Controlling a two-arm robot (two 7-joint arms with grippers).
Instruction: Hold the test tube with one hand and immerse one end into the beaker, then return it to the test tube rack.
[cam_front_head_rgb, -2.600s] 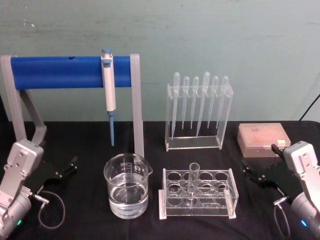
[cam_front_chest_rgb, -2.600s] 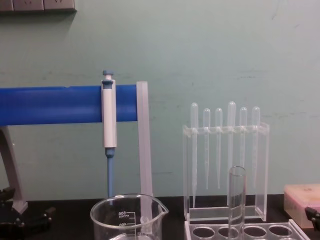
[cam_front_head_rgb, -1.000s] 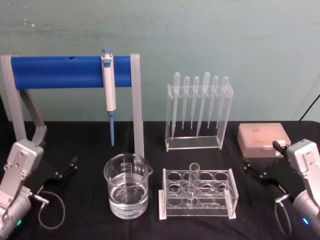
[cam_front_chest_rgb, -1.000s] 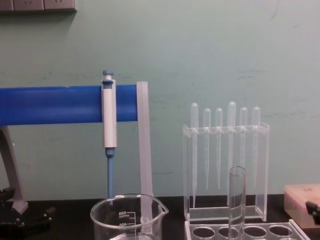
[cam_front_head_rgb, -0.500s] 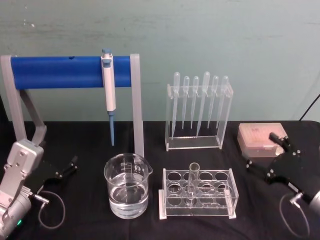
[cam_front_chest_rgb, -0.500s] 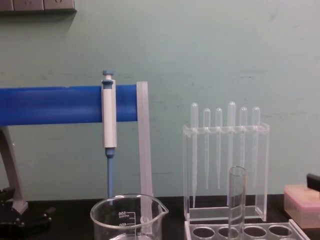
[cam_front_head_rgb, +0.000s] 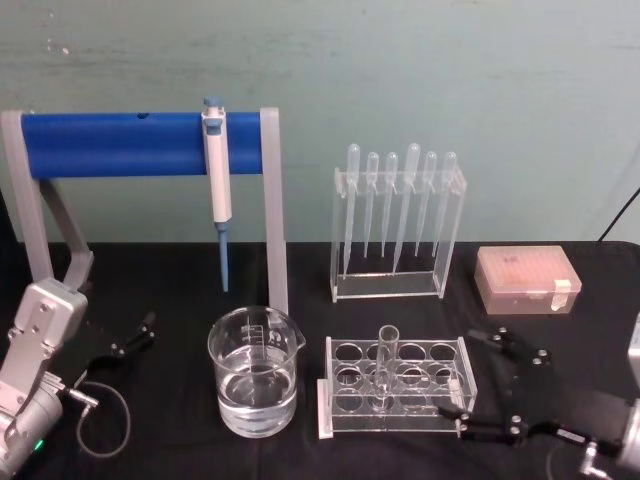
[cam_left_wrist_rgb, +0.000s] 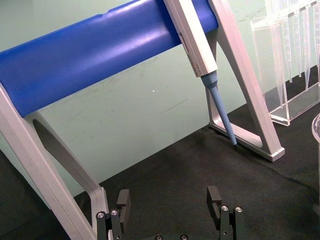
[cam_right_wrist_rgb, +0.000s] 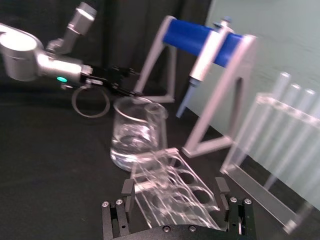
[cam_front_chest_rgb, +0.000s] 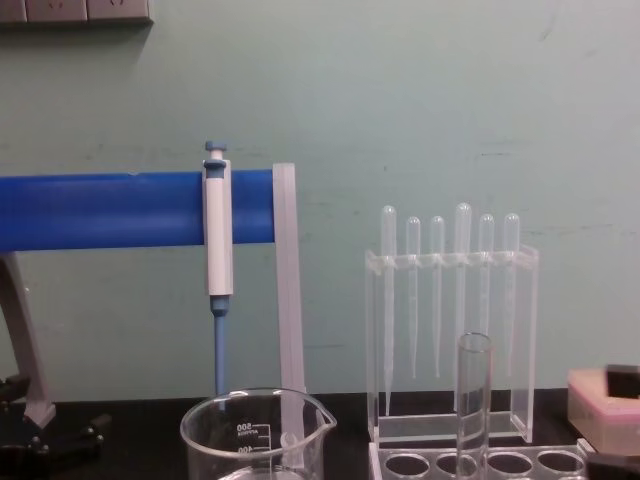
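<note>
Glass against black cloth: the test tube (cam_front_head_rgb: 385, 365) stands upright in the clear test tube rack (cam_front_head_rgb: 350, 430), long axis vertical, open rim on top, nothing touching it. The right gripper (cam_front_head_rgb: 487, 385) hangs well above the bench (cam_front_head_rgb: 180, 450) just off the rack's nearer end. Its two fingers are spread wide and empty, and the gap between them faces the rack. From that gripper the tube lies ahead toward the robot's left, set in from the rack's end wall, but at this height no acrylic stands between fingers and glass. The beaker (cam_front_head_rgb: 253, 372), part-filled with clear liquid, sits farther along the same line, beyond the rack's far end. The left gripper (cam_left_wrist_rgb: 169, 205), also spread open and holding nothing, sits on the far side of the beaker, well apart from the tube. The right arm is plainly the nearer one. A grasp looks to call for the fingers to come in above the rack's top plate and close across the upright tube near its rim. The tube would then need lifting straight up before any travel toward the beaker.
</note>
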